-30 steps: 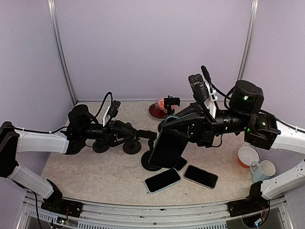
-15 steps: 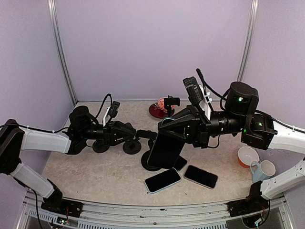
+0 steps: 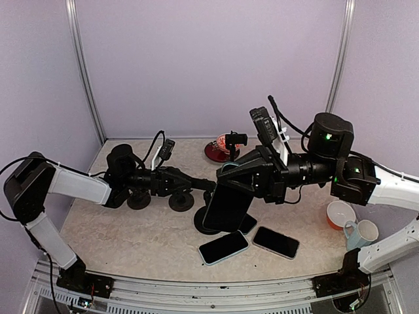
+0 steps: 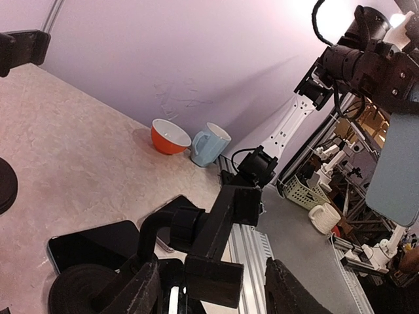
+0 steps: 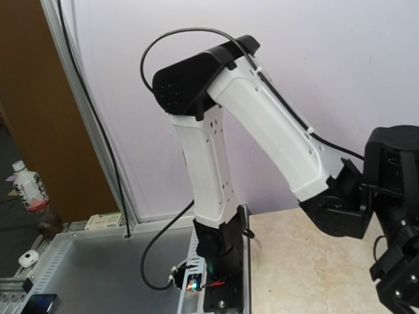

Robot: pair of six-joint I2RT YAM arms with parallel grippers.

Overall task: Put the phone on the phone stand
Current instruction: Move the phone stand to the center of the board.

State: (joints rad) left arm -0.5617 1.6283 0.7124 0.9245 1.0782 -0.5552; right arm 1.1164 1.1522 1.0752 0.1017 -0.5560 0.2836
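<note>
Black phone (image 3: 228, 204) pinched by its upper edge in the right tool (image 3: 227, 178), clamped tight on it. Hangs tilted, clear of the counter (image 3: 131, 235), well above the level of the round base of the phone stand (image 3: 200, 226). Left tool (image 3: 200, 184) partly spread, straddling the stand's bracket, fingers (image 4: 141, 288) either side; contact hard to tell. Near the front edge, two other phones (image 3: 223, 246) lying flat. Far right, orange bowl (image 3: 339, 212) beside pale blue mug (image 3: 361, 232).

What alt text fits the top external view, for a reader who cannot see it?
The right fingers hold a dark phone tilted in front of a black phone stand mid-table, while the left fingers reach the stand's neck from the left. Two more phones lie flat in front; a bowl and a mug stand at the right.
</note>
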